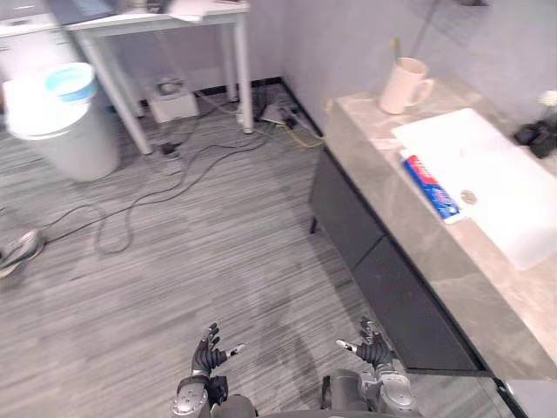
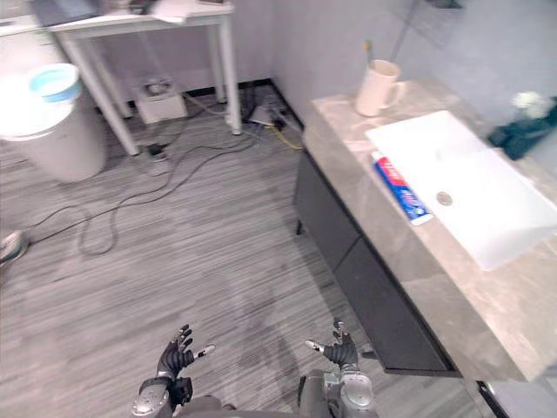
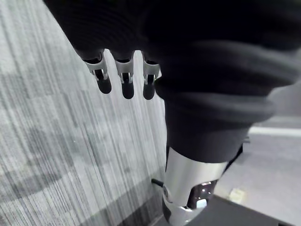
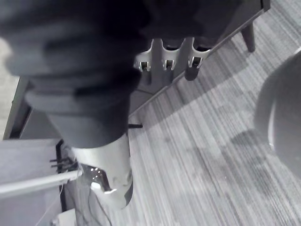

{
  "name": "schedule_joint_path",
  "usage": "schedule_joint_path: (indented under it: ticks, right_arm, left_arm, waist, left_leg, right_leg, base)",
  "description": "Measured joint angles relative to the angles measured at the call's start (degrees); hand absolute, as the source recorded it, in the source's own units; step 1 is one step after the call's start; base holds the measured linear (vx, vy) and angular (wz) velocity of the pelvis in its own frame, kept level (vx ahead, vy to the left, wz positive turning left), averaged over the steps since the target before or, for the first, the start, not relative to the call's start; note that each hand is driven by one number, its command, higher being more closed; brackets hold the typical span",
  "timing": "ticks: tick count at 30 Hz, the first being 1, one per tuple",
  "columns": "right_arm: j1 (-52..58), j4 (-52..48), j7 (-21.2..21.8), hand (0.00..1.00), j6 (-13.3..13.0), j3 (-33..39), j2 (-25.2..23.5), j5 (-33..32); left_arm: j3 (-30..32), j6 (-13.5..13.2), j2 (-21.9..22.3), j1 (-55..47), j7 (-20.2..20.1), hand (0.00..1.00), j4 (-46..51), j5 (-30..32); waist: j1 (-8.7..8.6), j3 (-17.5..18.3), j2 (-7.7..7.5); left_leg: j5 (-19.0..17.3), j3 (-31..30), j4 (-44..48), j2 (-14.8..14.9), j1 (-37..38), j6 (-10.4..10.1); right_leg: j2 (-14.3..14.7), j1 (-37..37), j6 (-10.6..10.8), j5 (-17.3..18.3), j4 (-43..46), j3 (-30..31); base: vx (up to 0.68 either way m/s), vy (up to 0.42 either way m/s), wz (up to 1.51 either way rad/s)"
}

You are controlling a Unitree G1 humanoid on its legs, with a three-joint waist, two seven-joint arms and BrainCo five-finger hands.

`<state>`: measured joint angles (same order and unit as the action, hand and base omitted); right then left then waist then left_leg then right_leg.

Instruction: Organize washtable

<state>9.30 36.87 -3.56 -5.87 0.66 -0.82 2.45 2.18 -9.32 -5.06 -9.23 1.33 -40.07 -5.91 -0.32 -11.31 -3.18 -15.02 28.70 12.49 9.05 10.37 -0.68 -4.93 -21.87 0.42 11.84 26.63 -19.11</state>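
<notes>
A grey marble washtable (image 1: 452, 270) runs along the right wall over a dark cabinet (image 1: 383, 287). A white basin (image 1: 513, 196) is set into it. A cream mug (image 1: 405, 85) with a toothbrush in it stands at the far end. A red and blue toothpaste tube (image 1: 431, 187) lies on the counter by the basin's near edge. Both hands hang low over the floor, away from the counter. My left hand (image 1: 207, 353) is open and empty. My right hand (image 1: 372, 348) is also open, holding nothing.
A white bin (image 1: 61, 122) with a blue bowl on top stands at far left, beside a white table (image 1: 157, 26). Cables and a small white box (image 1: 172, 97) lie on the grey floor. A dark object with white flowers (image 1: 540, 131) sits behind the basin.
</notes>
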Motion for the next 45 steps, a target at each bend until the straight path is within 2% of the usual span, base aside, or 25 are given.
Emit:
schedule_joint_path:
  ticks: [1, 2, 5, 7, 8, 9, 12, 14, 17, 19, 20, 21, 22, 23, 24, 26, 28, 29, 31, 34, 35, 36, 37, 39, 45]
  right_arm:
    - [1.04, 0.22, -0.04, 0.0, 0.0, -0.24, 0.4, 0.0]
    - [0.23, 1.06, -0.01, 0.0, 0.1, -0.37, 2.17, 0.39]
    - [-0.36, 1.16, -0.05, 0.0, 0.0, 1.65, 4.06, 0.4]
    - [-0.05, 2.4, -0.09, 0.0, 0.25, 1.76, 4.64, 0.38]
    - [0.51, 2.3, -0.08, 0.0, 0.25, 1.55, 4.15, 0.33]
    - [0.79, 1.82, -0.12, 0.0, 0.16, 1.6, 3.74, 0.31]
    - [1.54, 1.75, 0.14, 0.0, 0.36, 1.74, 3.0, 0.35]
    - [1.75, 1.81, 0.88, 0.0, 0.6, 1.52, 3.3, 0.35]
    - [1.89, 2.27, 0.72, 0.0, 1.04, 2.34, 3.04, 0.08]
    - [2.55, 2.5, -0.16, 0.0, 1.51, 4.07, 2.99, -0.14]
    - [2.65, 2.57, -0.26, 0.0, 1.53, 4.04, 3.43, -0.12]
    - [2.7, 2.59, -0.28, 0.0, 1.74, 4.03, 3.64, -0.13]
    - [2.7, 2.58, -0.37, 0.0, 2.08, 4.02, 3.47, -0.11]
    - [3.1, 2.44, -0.24, 0.0, 2.22, 3.85, 2.48, -0.08]
    - [3.55, 2.24, -0.24, 0.0, 2.22, 3.85, 1.95, -0.09]
    - [4.35, 2.26, -0.23, 0.0, 2.81, 3.77, 1.11, -0.05]
    - [4.23, 2.26, -0.2, 0.0, 2.95, 3.74, 1.3, -0.03]
    - [3.78, 2.28, -0.22, 0.0, 2.96, 3.47, 1.35, 0.08]
    - [3.34, 2.52, -0.16, 0.0, 2.96, 3.21, 1.36, 0.46]
    - [2.42, 3.64, -0.05, 0.0, 3.21, 2.8, 2.0, 0.49]
    - [1.68, 4.7, -0.24, 0.0, 3.33, 2.87, 2.11, 0.44]
    - [1.35, 4.85, -0.04, 0.0, 3.79, 3.28, 2.19, -0.06]
    - [1.52, 4.87, 0.14, 0.0, 3.92, 3.95, 2.36, -0.34]
    - [1.35, 4.82, 0.11, 0.0, 3.99, 4.17, 2.54, -1.53]
    - [1.9, 5.06, -0.87, 0.0, 4.72, 5.5, 2.43, -2.24]
  left_arm:
    - [0.01, 0.12, -0.49, -0.51, -0.02, 0.0, -0.97, 0.04]
    - [0.17, 0.41, 0.5, -0.34, -0.06, 0.0, -2.48, 0.19]
    - [0.0, 0.33, 2.04, 1.05, -0.21, 0.0, -2.52, 1.12]
    - [0.02, 0.32, 2.52, 1.97, -0.21, 0.0, -2.17, 1.55]
    - [0.03, 0.17, 2.92, 1.75, -0.23, 0.0, -2.01, 1.55]
    - [0.02, 0.09, 3.27, 1.42, -0.25, 0.0, -1.88, 1.53]
    - [0.04, 0.11, 4.06, 0.58, -0.28, 0.0, -0.77, 1.43]
    - [-0.03, 0.16, 4.36, 0.25, -0.29, 0.0, -0.75, 1.49]
    - [-0.21, 0.24, 4.26, -0.4, -0.45, 0.0, -0.19, 1.55]
    - [-0.39, 0.2, 4.38, -0.78, -0.46, 0.0, 0.17, 1.54]
    - [-0.39, 0.15, 4.4, -1.09, -0.38, 0.0, 0.09, 1.52]
    - [-0.39, 0.17, 4.36, -1.42, -0.28, 0.0, 0.0, 1.5]
    - [-0.46, 0.17, 4.31, -1.94, -0.17, 0.0, 0.05, 1.49]
    - [-0.48, 0.18, 3.78, -1.97, -0.12, 0.0, 0.04, 1.5]
    - [-0.53, 0.18, 3.21, -2.0, -0.13, 0.0, 0.04, 1.52]
    - [-0.61, 0.18, 1.96, -1.92, -0.13, 0.0, 0.04, 1.53]
    - [-0.59, 0.21, 1.51, -2.09, -0.14, 0.0, -0.03, 1.53]
    - [-0.57, 0.22, 1.19, -2.3, -0.08, 0.0, -0.11, 1.52]
    - [-0.87, 0.21, 0.42, -1.33, -0.01, 0.0, -0.45, 1.51]
    - [-1.31, 0.6, -0.9, -0.24, 0.56, 0.0, -1.1, 1.32]
    - [-1.99, 0.64, -1.78, -0.51, 0.18, 0.0, -2.52, 1.36]
    - [-2.08, 0.79, -1.83, -0.4, 0.12, 0.0, -3.15, 1.36]
    - [-2.24, 0.8, -1.26, -0.47, -0.03, 0.0, -3.19, 1.41]
    - [-2.04, 1.26, 0.24, -0.67, 0.09, 0.0, -3.38, 1.47]
    - [-1.8, 1.35, 1.76, -0.87, -0.18, 0.0, -3.16, 1.51]
  waist:
    - [-0.88, 0.23, -1.04]
    - [-0.59, 0.22, 1.52]
    - [-2.15, 0.06, 3.81]
    - [-2.09, -0.06, 4.03]
    - [-1.91, -0.13, 3.91]
    - [-1.86, -0.11, 3.83]
    - [-0.86, -0.02, 3.66]
    - [-0.18, -0.03, 3.58]
    - [0.04, -0.39, 2.87]
    - [1.14, -0.16, 3.11]
    - [1.14, 0.28, 3.88]
    - [1.13, 0.59, 4.45]
    - [1.23, 0.99, 4.52]
    - [1.15, 1.41, 2.5]
    - [1.16, 1.63, 1.98]
    - [1.4, 2.89, -0.82]
    - [1.41, 2.91, -0.81]
    - [1.19, 2.71, -0.49]
    - [1.03, 2.52, -0.05]
    - [0.52, 2.21, 0.72]
    - [-0.23, 2.33, 0.41]
    - [-0.38, 2.36, 0.41]
    - [-0.5, 2.26, 1.51]
    - [-0.78, 1.88, 2.63]
    - [0.36, 1.4, 3.66]
  left_leg:
    - [-0.22, -0.42, -0.82, -1.42, 2.19, -2.94]
    - [-1.15, -0.89, -0.16, 0.56, 3.49, -5.26]
    - [4.02, -3.92, 2.05, 1.14, 2.43, -8.56]
    - [8.17, -5.93, 11.05, 3.15, 0.09, -10.26]
    - [8.37, -7.42, 18.99, 5.03, -1.36, -9.92]
    - [5.43, -8.34, 26.94, 6.65, -3.51, -7.71]
    - [1.18, -9.02, 33.98, 7.01, -10.59, -3.86]
    - [-0.21, -9.77, 31.49, 5.8, -16.04, -3.18]
    - [-0.02, -16.28, 20.42, 1.43, -22.21, -3.49]
    - [1.86, -25.57, 7.71, -2.69, -22.56, -5.84]
    - [2.62, -28.87, 4.12, -3.12, -22.34, -6.92]
    - [5.85, -29.92, 3.61, -2.97, -21.83, -6.62]
    - [9.01, -29.49, 3.94, -3.53, -20.8, -4.76]
    - [7.99, -27.13, 4.66, -4.51, -20.08, -3.52]
    - [7.23, -26.29, 4.68, -5.2, -19.9, -3.01]
    - [4.81, -21.93, 4.73, -6.8, -18.13, -1.26]
    - [3.79, -18.33, 4.42, -6.93, -16.05, -0.03]
    - [3.51, -15.08, 3.33, -6.92, -14.15, 0.58]
    - [3.6, -12.05, 1.29, -7.12, -11.06, 1.36]
    - [3.6, -11.9, -0.87, -6.73, -8.67, 1.37]
    - [3.57, -12.05, -0.46, -7.11, -8.77, 1.31]
    - [3.58, -12.69, -0.32, -6.99, -8.59, 1.31]
    - [3.7, -13.61, -0.05, -6.52, -8.61, 1.12]
    - [3.78, -14.5, 1.5, -5.93, -9.08, 0.88]
    - [2.76, -14.63, 17.53, -2.1, -13.55, -0.9]
  right_leg:
    - [0.57, 1.1, -3.59, -11.59, -9.15, -0.72]
    - [3.08, 1.7, -7.35, -12.08, -7.83, -0.37]
    - [3.97, 2.08, -7.66, -8.86, -7.78, 0.32]
    - [5.16, 5.97, -7.92, -8.28, -10.79, 1.08]
    - [6.22, 10.11, -8.11, -8.02, -13.58, 2.24]
    - [7.16, 13.63, -8.19, -7.26, -15.4, 3.59]
    - [8.35, 18.13, -8.75, -5.51, -16.95, 7.8]
    - [8.17, 19.17, -8.43, -5.26, -17.28, 10.85]
    - [6.8, 20.88, -6.66, -3.8, -16.43, 16.05]
    - [5.89, 21.19, -4.36, -2.01, -14.85, 21.15]
    - [6.24, 21.19, -3.38, -1.19, -14.13, 22.57]
    - [6.51, 21.23, -2.07, -0.01, -12.92, 24.07]
    - [6.13, 21.73, -0.64, 0.83, -12.07, 25.65]
    - [4.6, 22.05, 0.75, 1.96, -11.72, 27.14]
    - [3.69, 21.91, 1.2, 2.34, -11.69, 27.72]
    - [1.54, 21.23, 3.09, 3.22, -10.14, 30.12]
    - [0.6, 19.59, 4.7, 3.28, -6.11, 29.89]
    - [-0.25, 17.17, 6.76, 3.15, -1.79, 27.74]
    - [-2.43, 14.18, 7.87, 2.85, 2.41, 18.82]
    - [-1.23, 13.6, 5.79, 3.36, -0.58, 11.99]
    - [-0.06, 14.18, 1.63, 0.77, -6.63, 10.96]
    - [0.07, 14.95, 0.97, 0.15, -7.47, 10.51]
    - [0.75, 16.33, 0.35, -0.91, -9.66, 10.23]
    - [1.34, 18.13, 0.57, -2.3, -12.59, 9.98]
    - [3.33, 24.97, 0.44, -6.32, -20.27, 10.45]
  base:
    - [0.47, -0.124, -0.62]
    - [0.4, -0.103, -0.59]
    - [0.36, -0.144, -0.28]
    - [0.37, -0.16, -0.15]
    - [0.29, -0.107, -0.35]
    - [0.27, -0.086, -0.49]
    - [0.22, -0.021, -0.67]
    - [0.19, 0.055, -0.89]
    - [0.19, 0.151, -0.89]
    - [0.2, 0.236, -1.13]
    - [0.24, 0.293, -1.12]
    - [0.3, 0.349, -0.91]
    - [0.36, 0.449, -0.82]
    - [0.31, 0.384, -0.63]
    - [0.27, 0.342, -0.59]
    - [0.28, 0.298, -0.86]
    - [0.17, 0.169, -1.09]
    - [0.12, 0.137, -1.08]
    - [0.17, 0.184, -0.99]
    - [0.14, 0.038, -0.51]
    - [0.12, -0.051, -0.08]
    - [0.14, -0.06, -0.09]
    - [0.11, -0.042, -0.14]
    - [0.08, -0.046, -0.11]
    - [-0.03, 0.003, -0.06]
